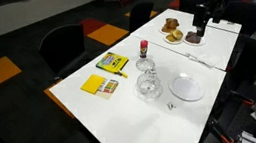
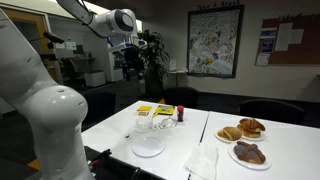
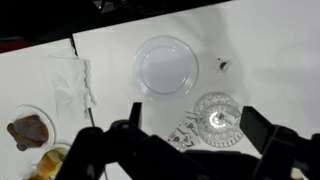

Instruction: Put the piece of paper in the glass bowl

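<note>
The piece of paper is a tiny scrap lying on the white table to the right of the round white plate; it also shows in an exterior view near the table's edge. The glass bowl stands beside the plate, also seen in an exterior view. My gripper is open and empty, high above the table, with the bowl showing between its fingers. In both exterior views the gripper hangs well above the table.
A white napkin lies left of the plate. A chocolate pastry on a small plate sits near other pastry plates. Yellow sheets, a yellow box and a red-capped bottle stand beyond the bowl. Chairs surround the table.
</note>
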`<state>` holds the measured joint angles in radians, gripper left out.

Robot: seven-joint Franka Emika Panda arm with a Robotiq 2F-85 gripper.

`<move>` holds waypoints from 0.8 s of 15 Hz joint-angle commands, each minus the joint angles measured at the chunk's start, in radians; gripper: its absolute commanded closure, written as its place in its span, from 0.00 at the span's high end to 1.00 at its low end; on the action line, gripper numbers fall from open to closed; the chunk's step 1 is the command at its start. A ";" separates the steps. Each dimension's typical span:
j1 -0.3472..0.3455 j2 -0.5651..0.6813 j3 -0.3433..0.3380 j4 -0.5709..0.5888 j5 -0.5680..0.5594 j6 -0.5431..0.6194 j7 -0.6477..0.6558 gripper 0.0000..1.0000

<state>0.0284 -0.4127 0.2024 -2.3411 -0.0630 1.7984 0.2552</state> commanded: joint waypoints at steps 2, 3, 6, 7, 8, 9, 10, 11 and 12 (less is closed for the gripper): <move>0.018 0.002 -0.016 0.002 -0.006 -0.002 0.006 1.00; 0.018 0.002 -0.016 0.002 -0.006 -0.002 0.006 1.00; 0.018 0.002 -0.016 0.002 -0.006 -0.002 0.006 1.00; 0.018 0.002 -0.016 0.002 -0.006 -0.002 0.006 1.00; 0.018 0.002 -0.016 0.002 -0.006 -0.002 0.006 1.00; 0.018 0.002 -0.016 0.002 -0.006 -0.002 0.006 1.00; 0.018 0.002 -0.016 0.002 -0.006 -0.002 0.006 1.00; 0.021 -0.001 0.001 -0.019 -0.040 0.028 0.013 1.00; 0.028 -0.001 0.008 -0.035 -0.054 0.048 0.008 1.00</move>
<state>0.0322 -0.4127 0.2020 -2.3423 -0.0714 1.8021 0.2552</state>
